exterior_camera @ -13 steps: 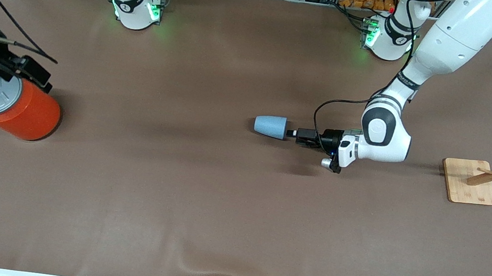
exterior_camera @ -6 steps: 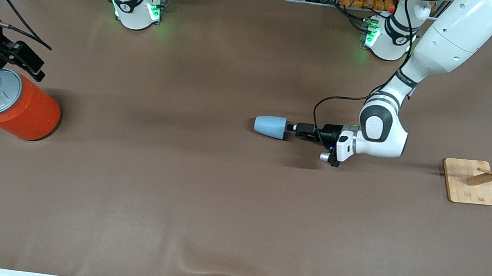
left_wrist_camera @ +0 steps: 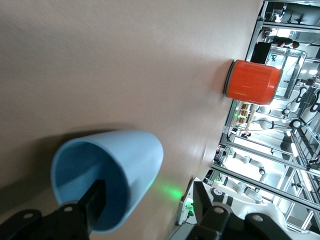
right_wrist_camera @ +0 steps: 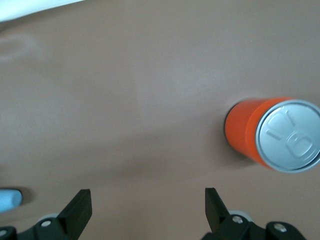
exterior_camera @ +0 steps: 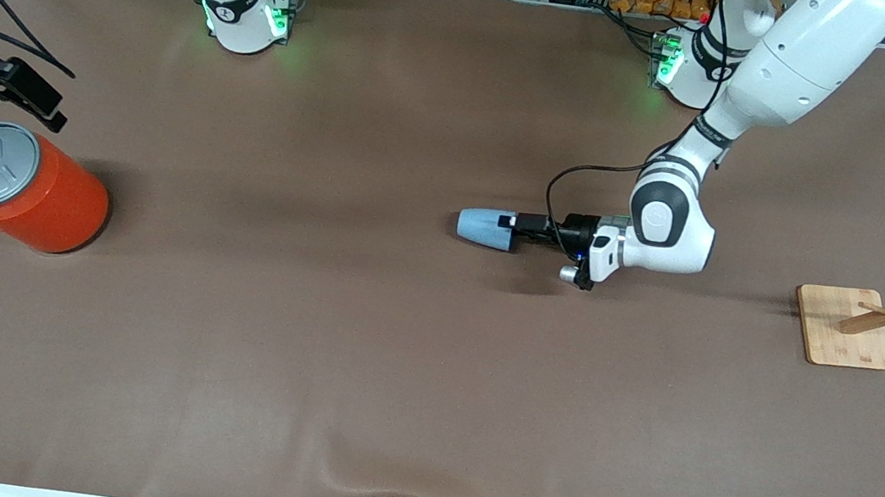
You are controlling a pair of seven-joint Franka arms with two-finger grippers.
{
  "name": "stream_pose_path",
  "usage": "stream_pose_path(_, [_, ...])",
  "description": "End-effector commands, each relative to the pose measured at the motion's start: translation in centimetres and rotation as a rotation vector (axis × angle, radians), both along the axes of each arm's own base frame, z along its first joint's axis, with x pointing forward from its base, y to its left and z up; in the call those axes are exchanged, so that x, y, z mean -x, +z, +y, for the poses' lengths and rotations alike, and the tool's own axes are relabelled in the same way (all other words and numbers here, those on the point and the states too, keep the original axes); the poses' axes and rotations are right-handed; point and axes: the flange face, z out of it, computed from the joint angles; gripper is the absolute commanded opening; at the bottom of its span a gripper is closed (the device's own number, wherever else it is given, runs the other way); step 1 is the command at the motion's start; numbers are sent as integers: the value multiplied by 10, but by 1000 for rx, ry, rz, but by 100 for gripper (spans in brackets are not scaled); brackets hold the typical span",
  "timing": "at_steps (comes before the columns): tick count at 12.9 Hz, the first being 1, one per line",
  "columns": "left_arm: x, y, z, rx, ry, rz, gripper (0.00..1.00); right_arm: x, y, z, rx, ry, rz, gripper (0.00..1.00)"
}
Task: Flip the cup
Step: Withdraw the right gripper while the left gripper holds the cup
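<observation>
The cup (exterior_camera: 486, 228) is small, light blue, tapered and handleless, darker blue inside (left_wrist_camera: 82, 175). It lies on its side mid-table, mouth toward three o'clock in the front view.

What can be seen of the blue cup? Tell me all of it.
The cup is small, light blue, tapered and handleless, with a plain matte surface. It lies on its side on the brown table, near the middle, its mouth turned toward the left arm's end. The left end effector is at that mouth, open: the left wrist view shows one finger inside the rim and the other outside, straddling the wall, not yet closed on it.
</observation>
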Motion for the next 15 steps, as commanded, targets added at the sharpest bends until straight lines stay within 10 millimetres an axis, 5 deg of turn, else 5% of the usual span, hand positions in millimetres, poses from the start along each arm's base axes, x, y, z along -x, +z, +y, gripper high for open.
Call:
stream_pose_path(1, [4,4,-9,10,12,-17,55,-2,4,-9,-21,72,3,100])
stream_pose_path(3, [9,-1,-16,10,3,-8,30,-1,3,-10,-22,56,10,100])
stream_pose_path(4, [9,-4,-15,-1,8,-8,5,0,3,-7,-21,60,18,100])
stream_pose_path(5, [9,-5,-15,-3,9,-8,0,0,4,-2,-7,71,18,100])
stream_pose_path(8, [-6,11,-15,0,35,-10,0,3,4,1,10,79,27,100])
stream_pose_path(11, [-26,49,-16,-11,97,41,0,4,4,8,46,94,29,100])
stream_pose_path(15, [-66,92,18,-140,92,27,0,5,4,7,48,93,38,100])
